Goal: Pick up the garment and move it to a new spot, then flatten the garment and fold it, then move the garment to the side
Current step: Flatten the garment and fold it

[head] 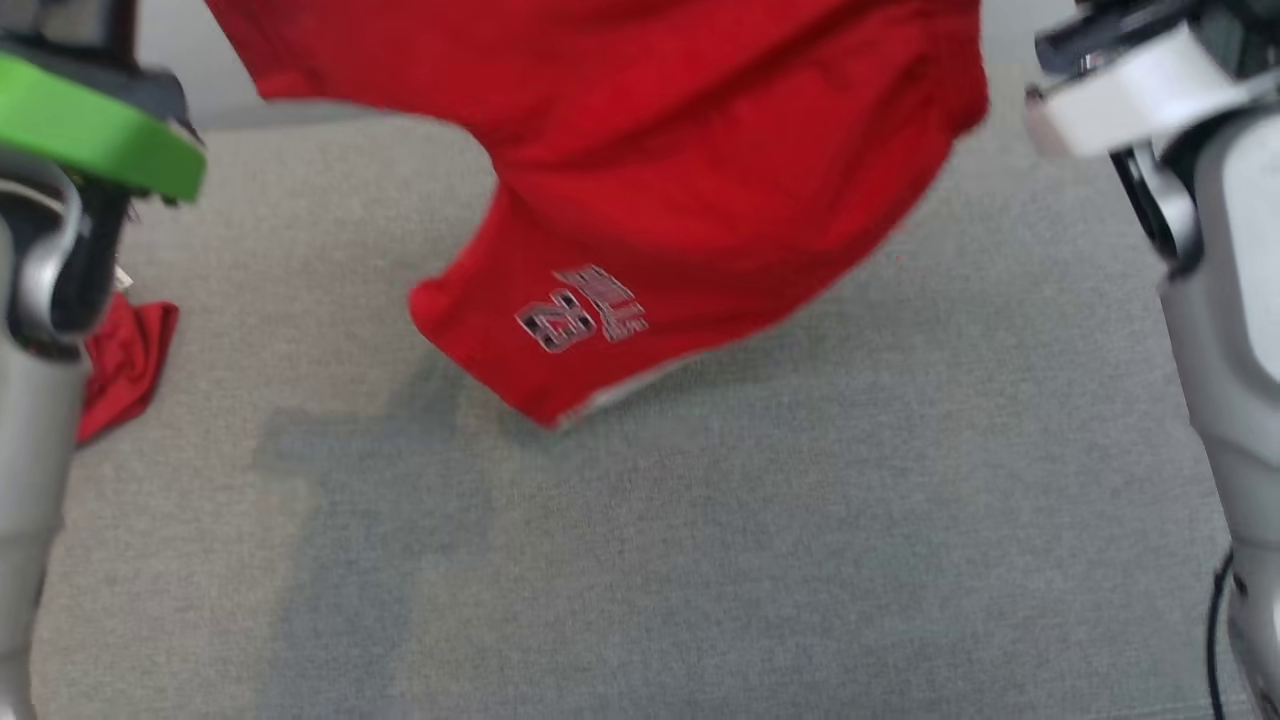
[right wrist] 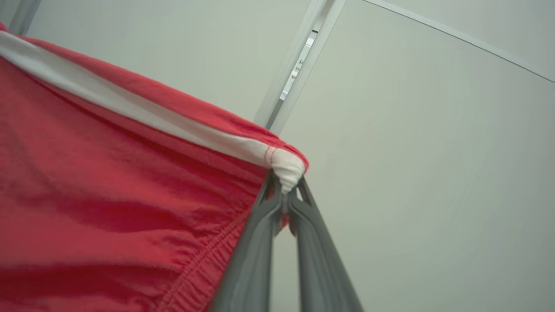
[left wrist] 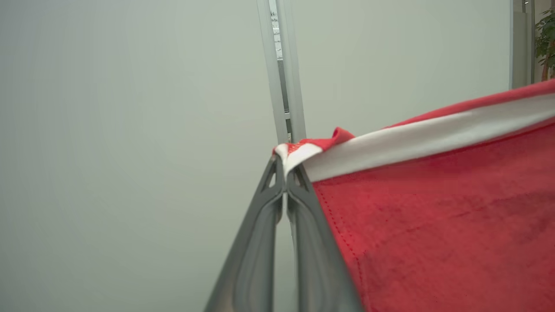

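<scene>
A: How far is the task, judging from this moment?

B: It looks like the first step. The garment (head: 650, 180) is lifted and hangs in the 12 o'clock part of the head view, above the grey surface (head: 800, 560). Its printed mark (head: 580, 308) is close to the centre. Whether the lowest corner touches the surface, one cannot tell. Laying it down, flattening, folding and moving aside appear not yet done.

A: And the grippers?

B: The left gripper (left wrist: 284, 173) is clenched on a corner of the white band (left wrist: 412, 143), and the cloth spreads from it toward 4 o'clock. The right gripper (right wrist: 284, 193) is clenched on the other corner, with the cloth toward 9 o'clock. The band is stretched between them.

A: Anything else?

B: A red piece of cloth (head: 125, 360) lies at 9 o'clock in the head view. It is unclear if it belongs to the garment.
</scene>
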`<state>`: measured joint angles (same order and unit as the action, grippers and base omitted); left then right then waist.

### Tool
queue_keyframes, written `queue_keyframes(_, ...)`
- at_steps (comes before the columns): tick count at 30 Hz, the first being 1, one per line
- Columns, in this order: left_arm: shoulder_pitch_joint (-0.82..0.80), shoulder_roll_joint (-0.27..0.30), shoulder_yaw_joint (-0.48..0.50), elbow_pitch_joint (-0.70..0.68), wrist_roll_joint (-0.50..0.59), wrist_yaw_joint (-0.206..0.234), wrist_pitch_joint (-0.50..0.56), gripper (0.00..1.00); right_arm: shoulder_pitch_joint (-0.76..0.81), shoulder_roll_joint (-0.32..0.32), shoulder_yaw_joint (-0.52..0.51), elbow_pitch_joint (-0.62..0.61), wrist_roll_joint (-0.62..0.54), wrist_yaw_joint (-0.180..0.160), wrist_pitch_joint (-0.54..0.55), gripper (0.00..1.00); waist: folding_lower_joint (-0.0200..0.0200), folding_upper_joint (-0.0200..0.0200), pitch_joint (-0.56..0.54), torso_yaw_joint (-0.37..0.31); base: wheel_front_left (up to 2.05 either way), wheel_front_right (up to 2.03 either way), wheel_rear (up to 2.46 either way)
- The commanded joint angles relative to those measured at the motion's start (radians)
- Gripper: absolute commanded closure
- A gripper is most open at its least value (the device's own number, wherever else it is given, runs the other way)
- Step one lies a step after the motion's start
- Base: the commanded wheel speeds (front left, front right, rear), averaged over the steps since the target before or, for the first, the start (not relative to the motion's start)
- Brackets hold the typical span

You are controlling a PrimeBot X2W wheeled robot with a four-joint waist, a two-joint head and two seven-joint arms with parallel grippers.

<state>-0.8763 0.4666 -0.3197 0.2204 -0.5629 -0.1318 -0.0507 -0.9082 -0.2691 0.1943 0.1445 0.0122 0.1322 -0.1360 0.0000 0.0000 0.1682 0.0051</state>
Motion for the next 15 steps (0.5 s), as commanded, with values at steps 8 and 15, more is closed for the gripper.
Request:
queue_keyframes(8,-0.27,-0.031,0.035,0.225,0.031,0.006,-0.145,1.0,-0.319,0.095,-0.056,0.256,-0.21,-0.003,-0.105,1.0,0.0,0.0,0.243,0.007,0.0,0.0,0.0)
queue_keyframes(15,-0.187,-0.085,0.051,0.35,-0.014,0.004,-0.211,1.0,-0.27,0.133,-0.089,0.384,-0.278,-0.004,-0.128,1.0,0.0,0.0,0.221,0.029,0.0,0.0,0.0)
